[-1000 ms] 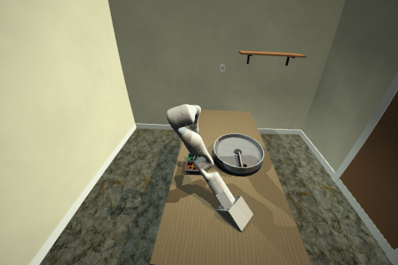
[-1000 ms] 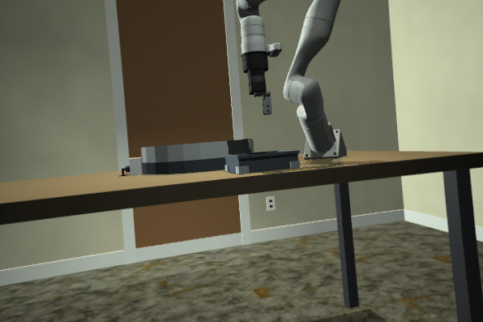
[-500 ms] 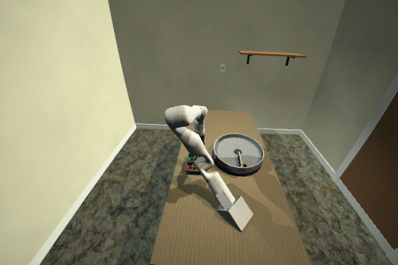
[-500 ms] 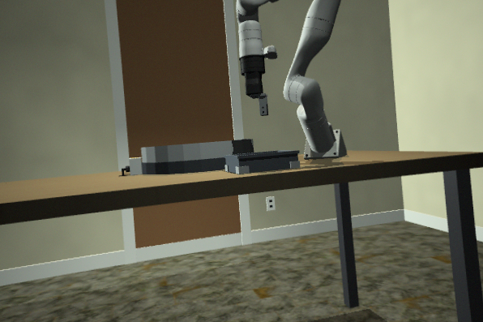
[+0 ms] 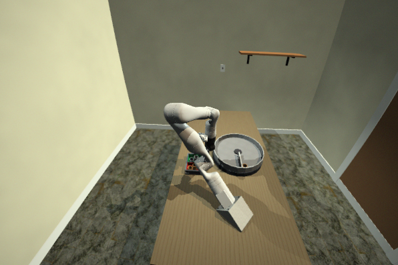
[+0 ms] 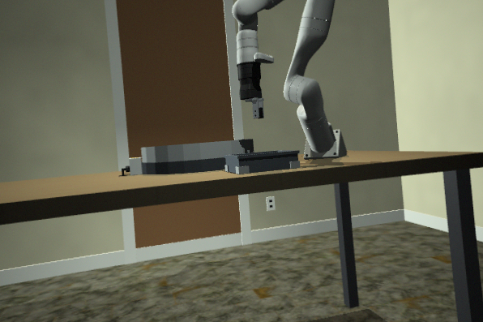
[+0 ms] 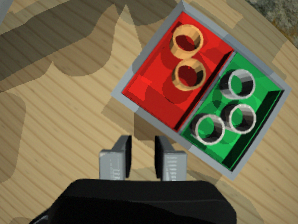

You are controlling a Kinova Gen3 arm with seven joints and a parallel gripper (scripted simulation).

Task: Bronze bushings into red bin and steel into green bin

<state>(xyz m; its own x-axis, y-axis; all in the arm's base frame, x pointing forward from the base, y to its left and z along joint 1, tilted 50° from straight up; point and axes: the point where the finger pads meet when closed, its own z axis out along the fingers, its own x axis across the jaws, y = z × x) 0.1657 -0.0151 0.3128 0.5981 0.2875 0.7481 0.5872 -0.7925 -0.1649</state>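
Observation:
In the wrist view the red bin [image 7: 174,72] holds two bronze bushings [image 7: 188,58], and the green bin [image 7: 233,115] beside it holds three steel bushings [image 7: 229,111]. My gripper [image 7: 143,150] hangs high over the bare table, just beside the bins. Its fingers stand apart with only the table top showing between them. In the top view the grey turntable [image 5: 237,153] carries one bronze bushing [image 5: 244,165] near its front rim. The gripper [image 6: 258,113] hangs well above the bins [image 6: 263,160] and near the edge of the turntable [image 6: 194,156].
The arm's base [image 5: 234,213] stands on the table in front of the bins and the turntable. A radial bar [image 5: 240,157] lies across the turntable floor. The turntable has a raised rim. A shelf [image 5: 272,54] hangs on the back wall.

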